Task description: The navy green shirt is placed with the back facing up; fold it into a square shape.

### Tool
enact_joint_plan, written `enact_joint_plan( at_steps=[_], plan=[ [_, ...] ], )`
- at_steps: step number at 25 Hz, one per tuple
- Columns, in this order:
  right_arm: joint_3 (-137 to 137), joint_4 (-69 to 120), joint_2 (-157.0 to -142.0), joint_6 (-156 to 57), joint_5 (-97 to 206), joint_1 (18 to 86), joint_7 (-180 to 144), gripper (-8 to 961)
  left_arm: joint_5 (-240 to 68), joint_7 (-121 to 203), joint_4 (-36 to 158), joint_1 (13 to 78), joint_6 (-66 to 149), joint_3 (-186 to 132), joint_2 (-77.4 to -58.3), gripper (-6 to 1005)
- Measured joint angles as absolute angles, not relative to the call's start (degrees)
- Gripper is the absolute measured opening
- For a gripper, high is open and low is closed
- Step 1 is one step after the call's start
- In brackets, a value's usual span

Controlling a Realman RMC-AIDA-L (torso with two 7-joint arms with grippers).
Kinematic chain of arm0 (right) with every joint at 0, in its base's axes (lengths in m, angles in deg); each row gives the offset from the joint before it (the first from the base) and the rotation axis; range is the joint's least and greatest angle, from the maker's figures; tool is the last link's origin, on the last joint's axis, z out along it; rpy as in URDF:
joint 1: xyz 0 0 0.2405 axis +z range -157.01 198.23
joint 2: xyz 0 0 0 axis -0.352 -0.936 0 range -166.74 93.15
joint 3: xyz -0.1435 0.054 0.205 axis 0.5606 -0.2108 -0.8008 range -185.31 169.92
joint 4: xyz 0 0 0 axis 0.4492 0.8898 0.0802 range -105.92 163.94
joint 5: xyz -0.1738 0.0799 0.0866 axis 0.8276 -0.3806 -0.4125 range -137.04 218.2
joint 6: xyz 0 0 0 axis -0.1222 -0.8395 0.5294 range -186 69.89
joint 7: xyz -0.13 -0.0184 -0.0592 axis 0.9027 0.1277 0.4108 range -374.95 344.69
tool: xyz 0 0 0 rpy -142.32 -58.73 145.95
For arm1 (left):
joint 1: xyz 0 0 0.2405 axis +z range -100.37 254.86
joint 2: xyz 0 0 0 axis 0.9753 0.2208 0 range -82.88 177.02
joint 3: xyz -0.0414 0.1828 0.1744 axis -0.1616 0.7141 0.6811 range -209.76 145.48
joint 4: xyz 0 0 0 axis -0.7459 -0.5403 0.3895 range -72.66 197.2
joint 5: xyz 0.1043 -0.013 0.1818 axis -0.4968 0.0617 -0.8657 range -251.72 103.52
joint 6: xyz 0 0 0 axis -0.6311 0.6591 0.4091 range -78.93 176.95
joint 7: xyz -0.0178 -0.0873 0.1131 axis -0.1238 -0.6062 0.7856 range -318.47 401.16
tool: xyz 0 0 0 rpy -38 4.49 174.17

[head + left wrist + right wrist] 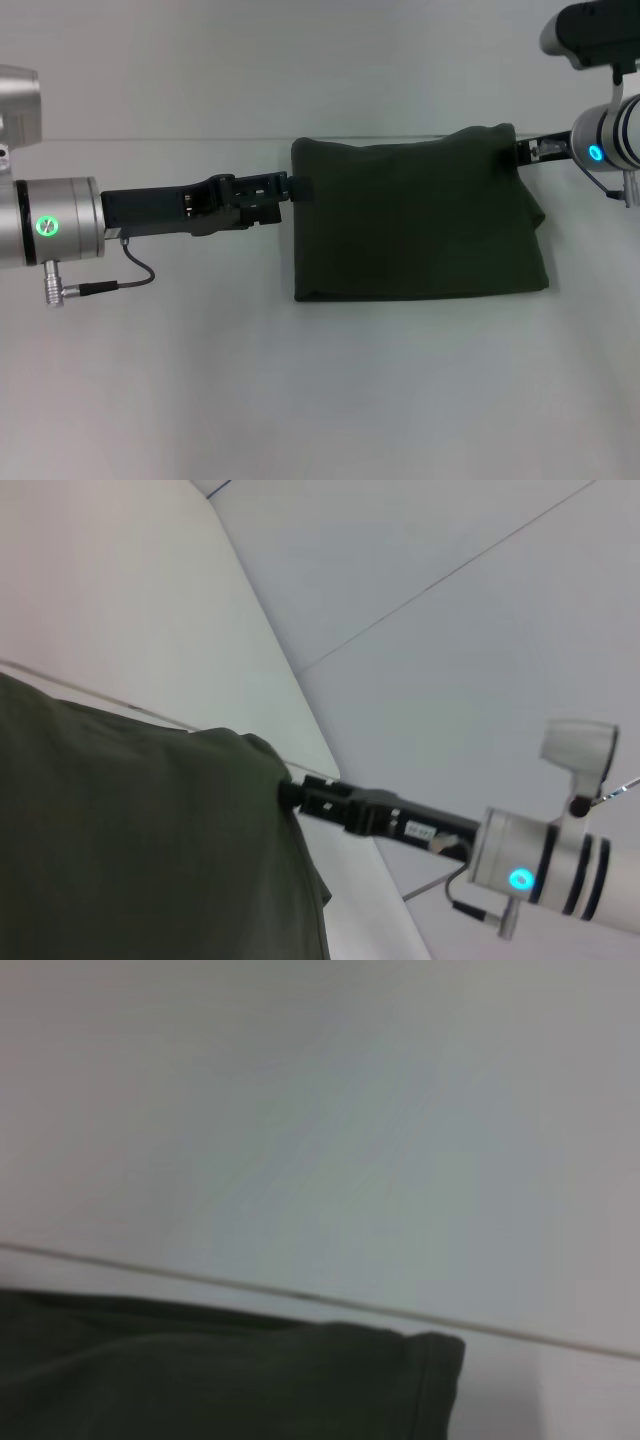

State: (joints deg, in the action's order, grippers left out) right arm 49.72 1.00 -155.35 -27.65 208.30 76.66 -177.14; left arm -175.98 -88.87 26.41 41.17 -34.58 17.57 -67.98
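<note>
The navy green shirt [420,220] lies folded into a rough square at the middle of the white table [300,400]. My left gripper [298,187] reaches in from the left and is open at the shirt's left edge near its far corner. My right gripper [512,153] comes in from the right and is open at the far right corner, which stands slightly raised. The left wrist view shows the shirt [130,840] with the right gripper [287,792] at its corner. The right wrist view shows only a hemmed edge of the shirt [200,1380].
A seam in the table runs just behind the shirt, with more white table beyond. A thin cable [130,272] hangs from my left wrist over the table. Bare table surface lies in front of the shirt.
</note>
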Motion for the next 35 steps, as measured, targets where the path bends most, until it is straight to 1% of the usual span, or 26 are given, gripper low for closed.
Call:
enact_joint_plan(
  at_steps=[3, 6, 11, 12, 13, 16, 18, 20, 23, 24, 27, 29, 35],
  plan=[
    [49.7, 2.8, -154.64, -28.6, 208.5, 77.3, -177.5, 697, -176.0, -88.9, 26.4, 40.8, -34.5, 17.5, -67.98, 934],
    [48.9, -0.5, -154.04, -26.3, 208.3, 76.8, -178.6, 698, -176.0, -88.9, 26.2, 40.6, -34.1, 17.5, -67.98, 934],
    [45.5, -14.8, -154.27, -11.7, 203.4, 73.2, -177.5, 700, -176.3, -89.1, 26.3, 40.5, -33.7, 17.5, -67.58, 934],
    [44.8, -16.5, -154.04, -8.7, 200.1, 72.2, -176.3, 701, -176.3, -89.3, 26.3, 40.6, -33.8, 17.5, -67.45, 934],
    [43.9, -17.5, -153.62, -5.2, 195.9, 71.1, -174.8, 701, -176.3, -89.8, 26.3, 40.8, -33.9, 17.6, -67.3, 934],
    [39.3, -16.9, -151.66, 4.8, 181.1, 67.6, -167.5, 697, -176.8, -92.2, 26.4, 41.4, -34.6, 18.1, -66.86, 934],
    [34.7, -13.2, -150.19, 12.3, 168.3, 64.4, -160.9, 694, -178.2, -94.5, 26.5, 41.7, -35.0, 18.3, -66.78, 934],
    [31.5, -9.9, -149.22, 18.5, 158.9, 61.6, -155.9, 693, -179.5, -96.4, 26.5, 41.8, -35.1, 18.3, -66.88, 935],
    [28.1, -5.9, -148.27, 26.4, 148.1, 56.9, -150.2, 693, -180.6, -99.3, 26.8, 41.6, -35.0, 18.3, -67.76, 935],
    [27.3, -5.1, -148.13, 28.2, 145.6, 55.3, -149.1, 692, -180.8, -99.9, 26.8, 41.5, -34.7, 18.3, -68.08, 935],
    [25.9, -4.7, -148.15, 30.5, 142.0, 51.6, -147.8, 692, -182.0, -102.1, 26.9, 41.1, -32.1, 18.3, -69.96, 935],
    [25.2, -4.6, -148.15, 31.2, 140.8, 50.4, -147.1, 692, -183.2, -103.8, 27.4, 40.8, -28.9, 18.3, -71.35, 935],
    [24.6, -4.4, -147.65, 31.6, 140.4, 49.9, -146.0, 691, -184.0, -106.1, 31.3, 39.9, -19.0, 18.3, -74.11, 935]
  ],
)
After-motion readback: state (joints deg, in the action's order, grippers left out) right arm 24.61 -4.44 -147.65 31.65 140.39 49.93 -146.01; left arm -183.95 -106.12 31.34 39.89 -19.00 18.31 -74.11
